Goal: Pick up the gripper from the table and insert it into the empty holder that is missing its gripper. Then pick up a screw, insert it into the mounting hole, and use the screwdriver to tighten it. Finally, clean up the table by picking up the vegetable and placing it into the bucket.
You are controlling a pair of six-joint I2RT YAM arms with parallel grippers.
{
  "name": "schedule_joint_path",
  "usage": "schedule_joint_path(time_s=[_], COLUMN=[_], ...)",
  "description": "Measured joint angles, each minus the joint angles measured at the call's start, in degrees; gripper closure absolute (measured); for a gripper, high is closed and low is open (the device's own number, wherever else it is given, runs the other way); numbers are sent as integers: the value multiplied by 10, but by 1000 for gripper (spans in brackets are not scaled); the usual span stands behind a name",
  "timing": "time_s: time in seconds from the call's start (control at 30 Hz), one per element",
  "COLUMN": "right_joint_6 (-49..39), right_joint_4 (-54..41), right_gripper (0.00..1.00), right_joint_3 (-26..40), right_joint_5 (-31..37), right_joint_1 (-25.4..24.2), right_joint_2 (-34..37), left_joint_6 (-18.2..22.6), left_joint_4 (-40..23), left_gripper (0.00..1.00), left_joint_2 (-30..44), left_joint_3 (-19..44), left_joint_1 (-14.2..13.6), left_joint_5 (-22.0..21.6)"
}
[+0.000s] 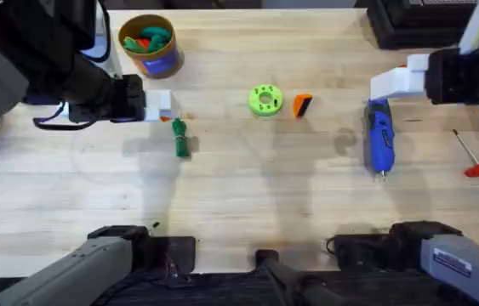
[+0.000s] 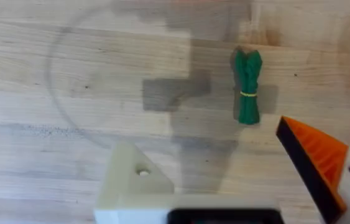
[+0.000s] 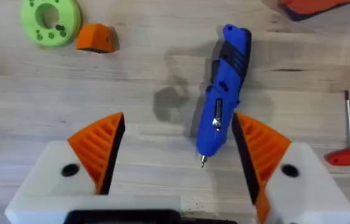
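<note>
Your left hand [image 1: 164, 108] hangs at about ten o'clock on the table [image 1: 239, 195] in the overhead view, empty, just beside the vegetable [image 1: 180, 138]. The bucket [image 1: 149, 45] sits toward eleven o'clock, already holding toys. The loose gripper [image 1: 302, 104] lies near the middle, just beside one lime-green disc [image 1: 265, 99]. Your right hand [image 1: 392, 83] is at two o'clock above the single blue screwdriver [image 1: 379, 137]; one red-handled tool [image 1: 475, 159] lies at three o'clock.

In the left wrist view, that hand carries one orange finger [image 2: 316, 163] and one bare white holder [image 2: 136, 183], so the insertion is not yet done. Nothing sits between them.

In the right wrist view, both orange fingers [image 3: 103, 146] stand wide apart, empty, with the screwdriver tip between them.

I judge you're at step one: the next move calls for fetching the loose gripper and seating it in the holder. I can't pick out any screw.
</note>
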Motion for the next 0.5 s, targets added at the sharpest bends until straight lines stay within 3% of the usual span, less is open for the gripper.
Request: schedule_joint_path(time_s=[0.23, 0.43, 0.5], right_joint_6=[0, 0, 0], right_joint_4=[0, 0, 0], right_gripper=[10, 10, 10], right_joint_3=[0, 0, 0], right_joint_5=[0, 0, 0], right_joint_1=[0, 0, 0], right_joint_2=[14, 14, 14], left_joint_6=[-21, -111, -144], left_joint_4=[-13, -22, -21], left_gripper=[15, 15, 16], left_joint_2=[26, 52, 68], left_joint_3=[0, 1, 1], left_joint_1=[-20, -95, -109], left_joint_5=[-2, -2, -1])
